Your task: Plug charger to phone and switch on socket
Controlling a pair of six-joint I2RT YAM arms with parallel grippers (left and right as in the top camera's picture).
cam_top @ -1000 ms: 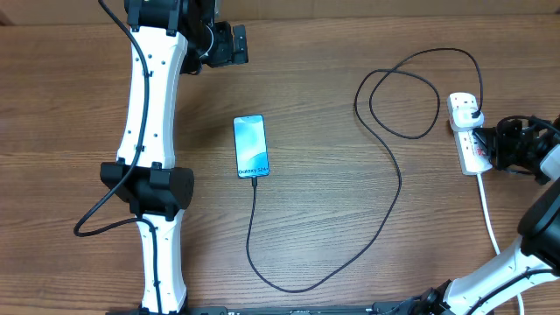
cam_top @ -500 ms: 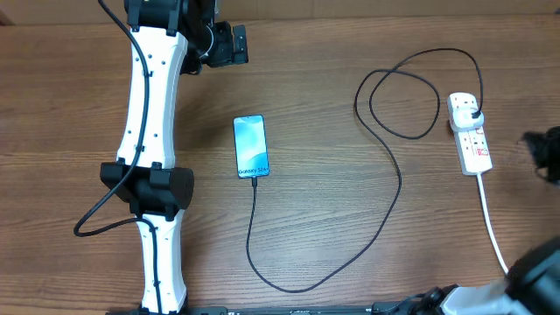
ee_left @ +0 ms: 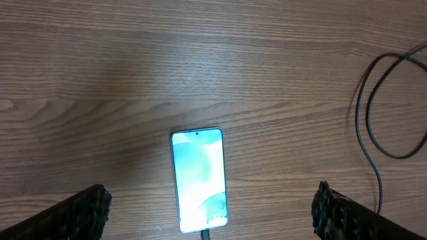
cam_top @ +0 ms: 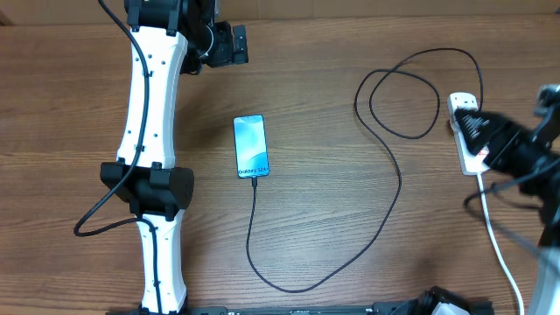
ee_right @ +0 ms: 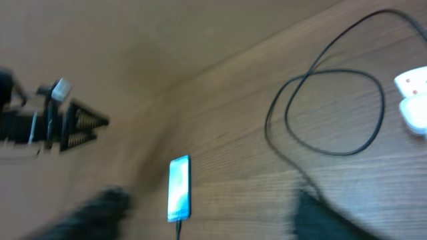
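The phone (cam_top: 250, 146) lies lit, screen up, at mid-table, also seen in the left wrist view (ee_left: 198, 180) and the right wrist view (ee_right: 179, 189). The charger cable (cam_top: 391, 210) runs from the phone's near end in a long curve and a loop to a white plug in the white socket (cam_top: 456, 103) at the right. My right gripper (cam_top: 479, 131) is motion-blurred over the socket, hiding part of it. In its own view the right gripper (ee_right: 210, 207) is open and empty. My left gripper (cam_top: 232, 45) hovers beyond the phone, open and empty (ee_left: 210, 203).
The socket's white cord (cam_top: 495, 249) trails toward the near right edge. The left arm (cam_top: 153, 131) stretches along the table's left side with a black wire beside it. A cable loop (ee_right: 327, 113) lies between phone and socket.
My right arm pulled away from the socket to the right edge, then swung back over it, and its jaws went from shut to open. Left arm, phone and cable stayed put.
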